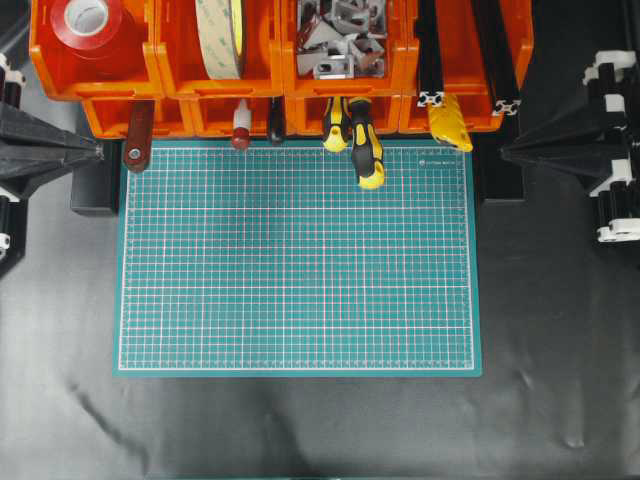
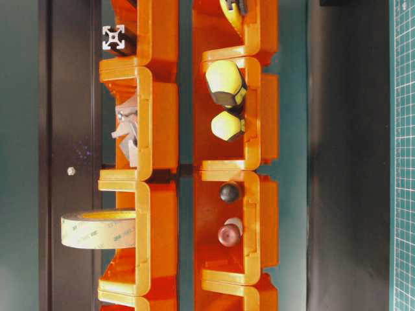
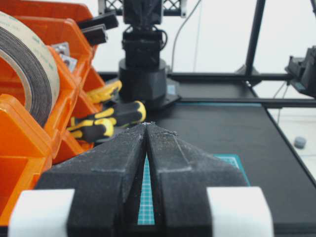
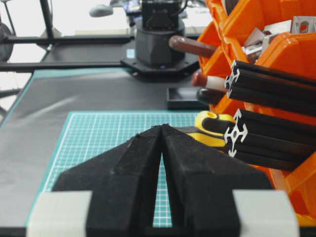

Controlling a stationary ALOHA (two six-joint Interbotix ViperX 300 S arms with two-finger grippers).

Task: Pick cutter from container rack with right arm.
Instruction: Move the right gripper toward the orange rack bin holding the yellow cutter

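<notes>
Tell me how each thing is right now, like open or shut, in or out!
cutter: in the lower rack bin, poking out over the mat's corner, not held.
right gripper: jaws shut, empty.
left gripper: jaws shut, empty.
screwdrivers: in a lower bin, handles sticking out.
tape roll: standing on edge in an upper bin.
green mat: flat.

overhead: straight down | table-level: close on container rack (image 2: pixel 155 129) | wrists: level, facing opposite, both seeing the rack

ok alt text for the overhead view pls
A yellow cutter sticks out of the orange container rack above a bare green cutting mat. Two striped screwdrivers hang beside it. The shut left gripper and right gripper wait at the sides.
</notes>
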